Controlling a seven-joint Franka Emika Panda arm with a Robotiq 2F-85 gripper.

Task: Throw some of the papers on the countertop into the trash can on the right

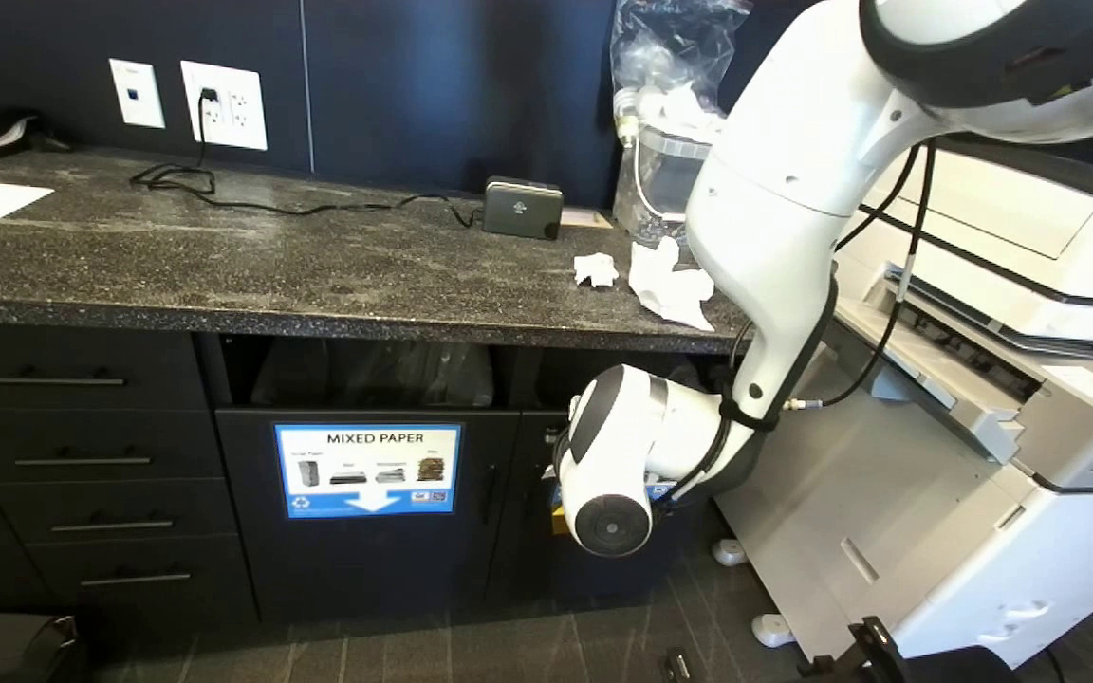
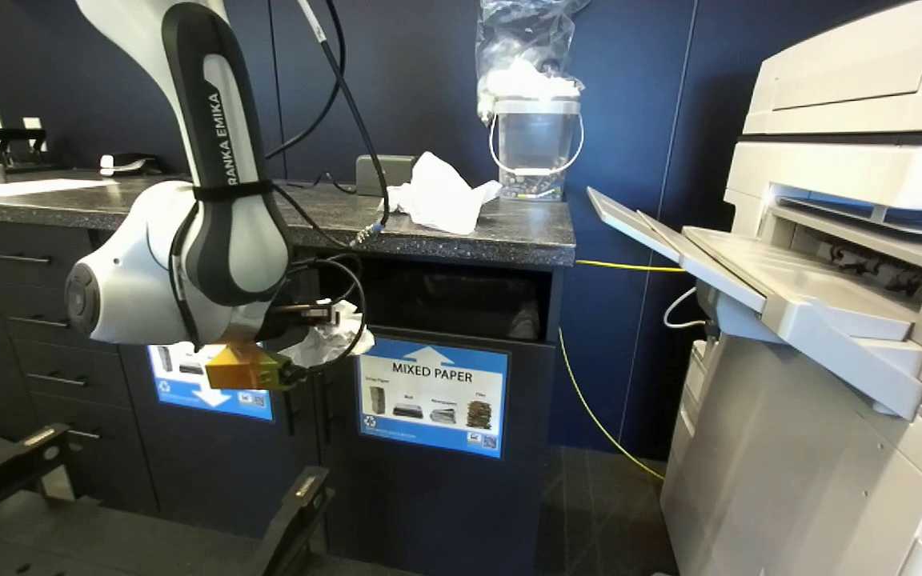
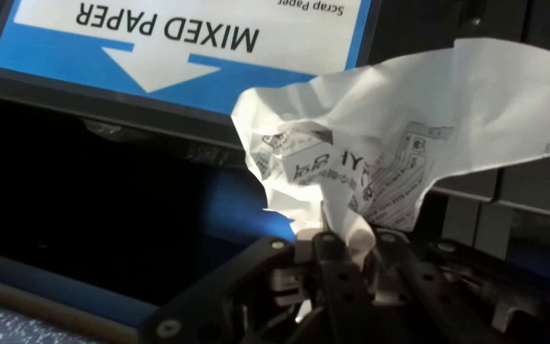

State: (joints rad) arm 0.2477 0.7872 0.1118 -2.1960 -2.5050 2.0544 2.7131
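Note:
My gripper (image 3: 354, 241) is shut on a crumpled, printed white paper (image 3: 342, 114). In an exterior view the gripper (image 2: 313, 344) and held paper (image 2: 333, 340) are at the left end of the right bin's slot. The right trash can (image 2: 437, 512) is a dark cabinet bin with a rectangular slot and a blue-and-white sign reading "MIXED PAPER". In the wrist view the paper overlaps the slot's edge; I cannot tell if any is inside. On the speckled countertop (image 1: 319, 256) lie a small paper wad (image 1: 595, 269) and a larger one (image 1: 671, 285), also visible as a white wad (image 2: 441, 196).
A similar bin (image 1: 366, 560) with a "MIXED PAPER" sign stands to the left. A clear bucket with a plastic bag (image 2: 537, 144) and a grey box (image 1: 523, 209) stand at the counter's back. A white printer (image 2: 845, 200) with a protruding tray stands right.

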